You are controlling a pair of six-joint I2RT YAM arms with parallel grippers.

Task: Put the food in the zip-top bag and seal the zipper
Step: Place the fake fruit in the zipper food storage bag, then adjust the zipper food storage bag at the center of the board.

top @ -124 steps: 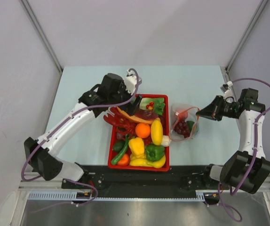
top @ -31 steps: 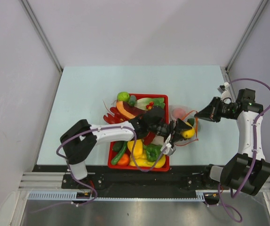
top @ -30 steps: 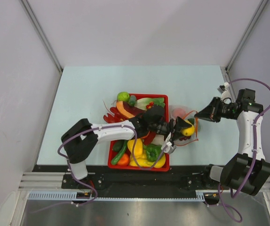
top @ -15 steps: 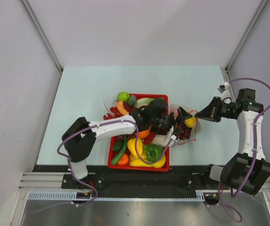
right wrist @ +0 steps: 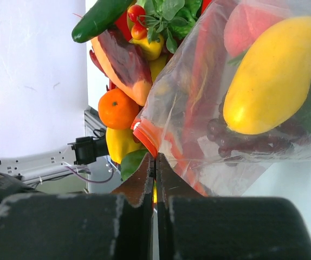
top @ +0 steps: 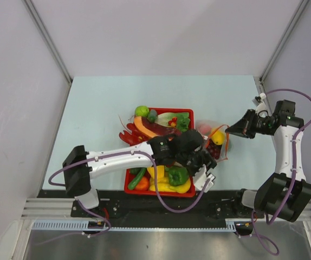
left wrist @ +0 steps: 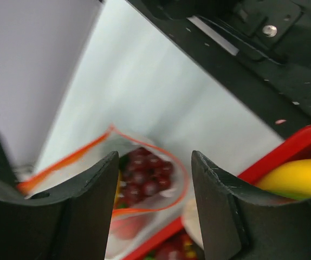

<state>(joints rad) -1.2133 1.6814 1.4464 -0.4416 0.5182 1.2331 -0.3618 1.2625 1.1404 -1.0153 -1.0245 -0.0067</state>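
Pinches in the clenched right gripper (right wrist: 155,162) the mouth of the zip-top bag (top: 216,149) on the desk (top: 90,108) beside the red tray (top: 128,176), with left gripper (left wrist: 154,179) released; risks spilling the mango (right wrist: 272,76) if tugged.

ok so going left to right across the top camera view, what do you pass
left arm's black shoulder → red tray → zip-top bag → right claw, pinched shut on the bag's edge. The toy lobster is left out because it overlaps the tray's left side.
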